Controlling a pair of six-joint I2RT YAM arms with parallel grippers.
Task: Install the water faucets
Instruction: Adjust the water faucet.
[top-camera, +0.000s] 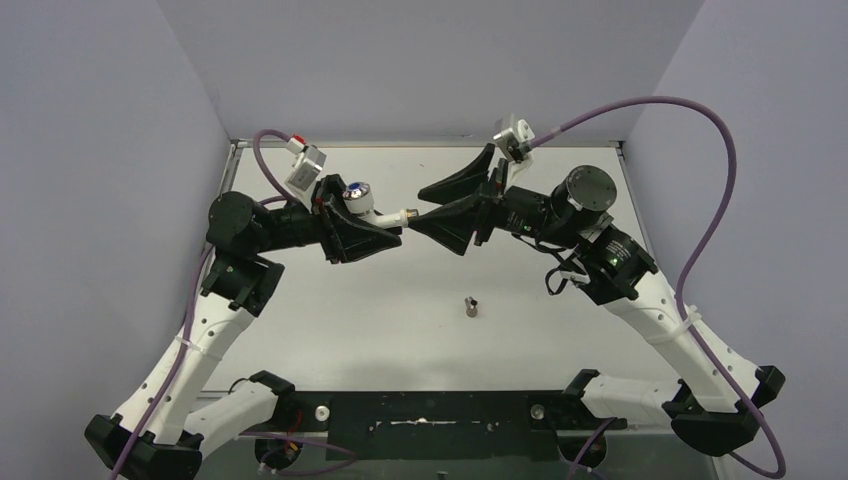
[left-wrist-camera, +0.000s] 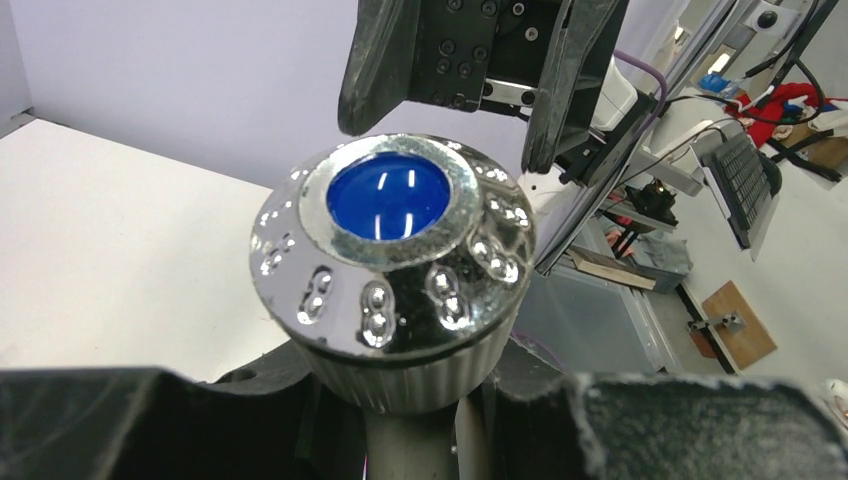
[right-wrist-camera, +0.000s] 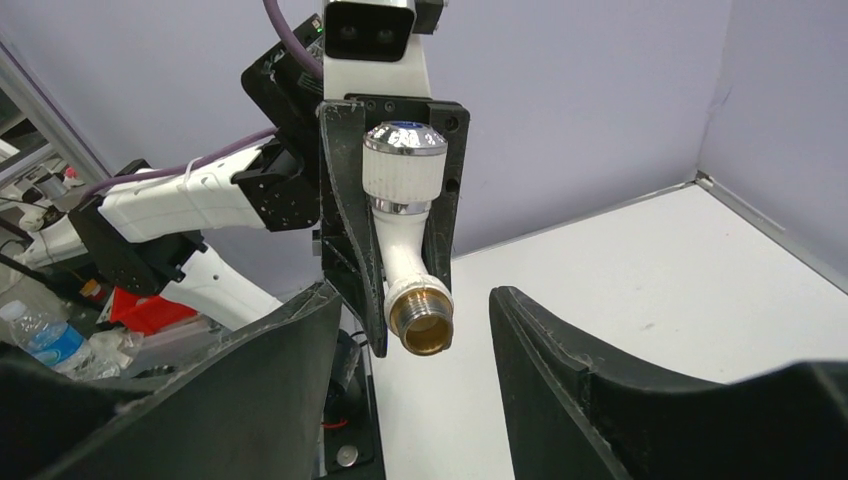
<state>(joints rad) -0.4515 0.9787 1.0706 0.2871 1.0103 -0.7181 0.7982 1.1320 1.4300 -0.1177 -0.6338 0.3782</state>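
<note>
Faucet (right-wrist-camera: 402, 232): white curved body, ribbed chrome knob, brass threaded end; left hand (top-camera: 375, 225) clamps it, right hand (top-camera: 420, 208) agape.

No writing, brand, number or label can be read in any view. The tap (right-wrist-camera: 402, 250) carries only a plain blue dot on its chrome knob (left-wrist-camera: 395, 275), with no lettering. The label on a bottle (right-wrist-camera: 38, 342) beyond the desk is too blurred to read.
</note>
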